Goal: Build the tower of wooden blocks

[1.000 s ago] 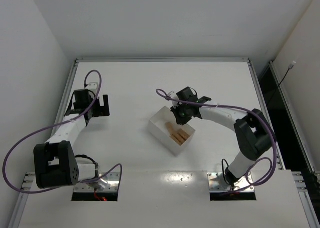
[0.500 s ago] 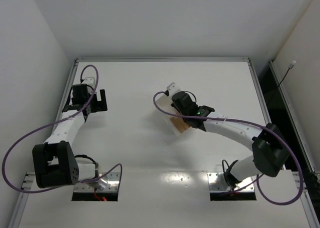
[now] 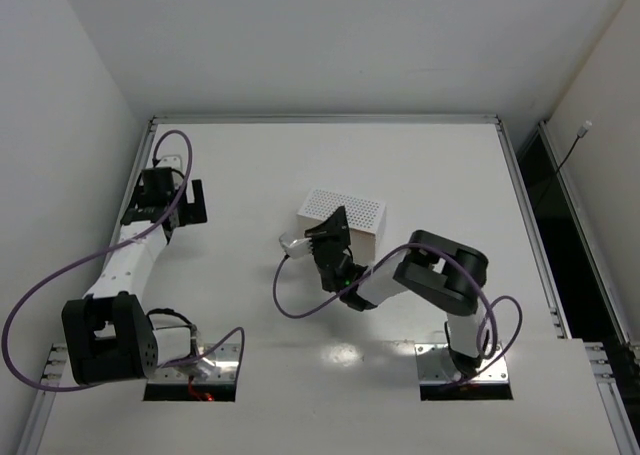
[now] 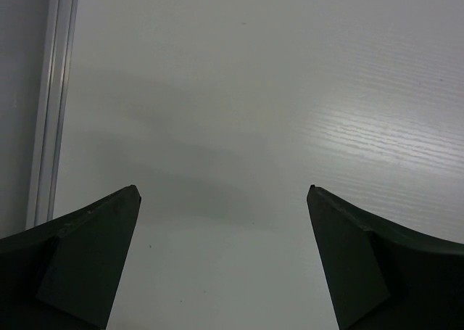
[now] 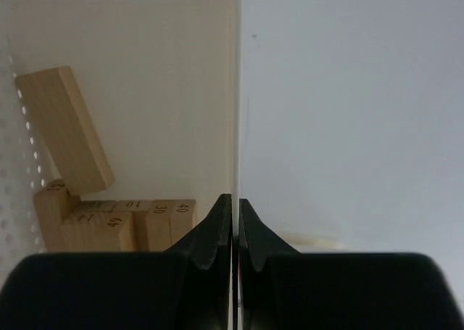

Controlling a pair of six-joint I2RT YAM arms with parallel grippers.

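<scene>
- Inside the white bin [image 5: 167, 91], as the right wrist camera shows it, the wood blocks [image 5: 116, 225] lie heaped against one wall. One leans tilted above the rest, and several show numbers marked on their end faces.
- From overhead the bin stands tipped up near the middle of the table [image 3: 250, 155], its perforated base toward the camera. No block shows outside it, and no tower is started.
- Squeezed narrow on the bin's thin side wall is the right pincer [image 5: 235, 207], its jaws almost meeting through the plastic.
- Over bare table at the left side, the left pincer [image 4: 223, 192] hangs wide and empty, well apart from the bin.
- The blocks look light, rigid and smooth-faced. They should slide and tumble readily from a tipped bin without damage, and skid if nudged.
- The best hold is probably across a block's narrow long sides at mid-length, keeping the broad face level for stacking. A grip near one end would likely let it swing.
</scene>
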